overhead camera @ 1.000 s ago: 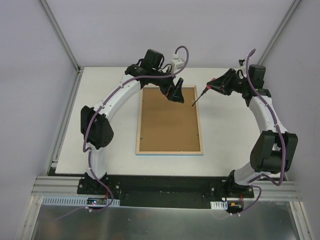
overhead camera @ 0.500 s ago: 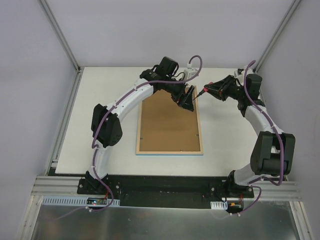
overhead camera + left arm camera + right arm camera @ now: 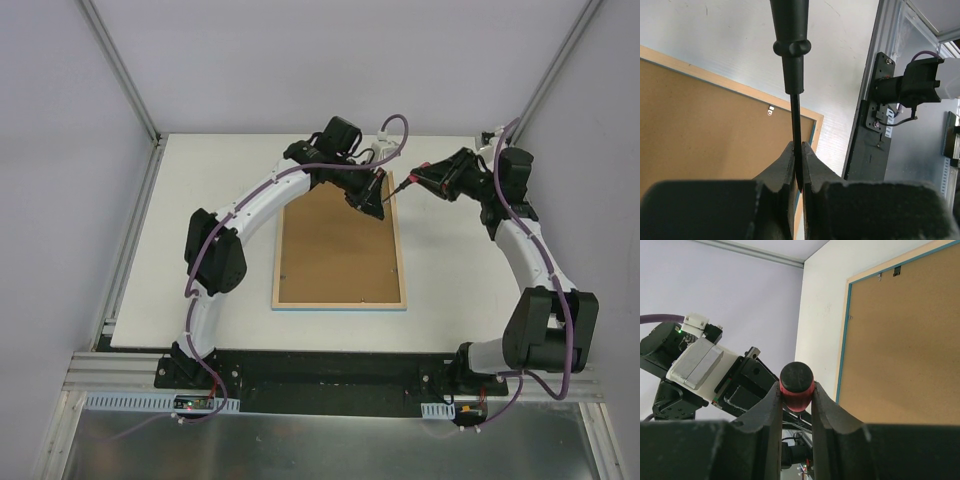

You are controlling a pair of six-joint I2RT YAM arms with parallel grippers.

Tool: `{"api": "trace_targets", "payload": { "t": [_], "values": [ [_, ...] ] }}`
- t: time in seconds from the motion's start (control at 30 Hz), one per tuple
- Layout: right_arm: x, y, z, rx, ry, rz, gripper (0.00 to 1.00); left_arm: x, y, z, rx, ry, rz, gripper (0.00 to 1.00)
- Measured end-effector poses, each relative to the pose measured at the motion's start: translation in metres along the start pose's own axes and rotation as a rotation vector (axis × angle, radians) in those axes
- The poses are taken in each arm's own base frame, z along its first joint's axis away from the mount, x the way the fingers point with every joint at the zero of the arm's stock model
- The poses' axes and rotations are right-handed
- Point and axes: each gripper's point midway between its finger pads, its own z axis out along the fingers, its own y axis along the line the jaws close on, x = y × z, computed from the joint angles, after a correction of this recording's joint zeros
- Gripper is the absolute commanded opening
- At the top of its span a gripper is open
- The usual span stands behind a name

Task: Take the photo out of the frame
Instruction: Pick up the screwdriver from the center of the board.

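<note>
Red-handled screwdriver (image 3: 795, 115): left jaws clamp its shaft, right jaws its handle

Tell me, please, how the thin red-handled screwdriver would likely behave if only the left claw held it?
The thin red-handled screwdriver looks stiff: its dark shaft runs straight. Gripped only by the left claw on that narrow, smooth shaft, it may swivel or slip, since the thicker handle, in the right claw, probably outweighs the tip.
</note>
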Motion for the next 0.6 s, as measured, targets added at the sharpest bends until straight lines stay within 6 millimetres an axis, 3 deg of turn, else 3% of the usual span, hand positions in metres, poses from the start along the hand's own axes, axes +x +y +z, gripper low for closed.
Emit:
{"api": "trace_targets", "payload": {
  "t": [0.07,0.2,0.4,0.6],
  "values": [
    [0.002,0.002,-0.003,0.004,-0.002,-0.020,0.36,0.001,0.000,0.000,-0.003,0.004,-0.002,0.00],
    [0.012,0.002,-0.007,0.011,0.036,-0.048,0.49,0.005,0.002,0.002,-0.004,0.012,0.015,0.00],
    [0.037,0.003,-0.011,0.020,0.153,-0.086,0.51,0.018,0.005,0.001,-0.003,0.036,0.048,0.00],
    [0.066,0.009,-0.007,0.003,0.269,-0.115,0.51,0.016,-0.004,-0.006,0.010,0.026,0.087,0.00]
  ]
}}
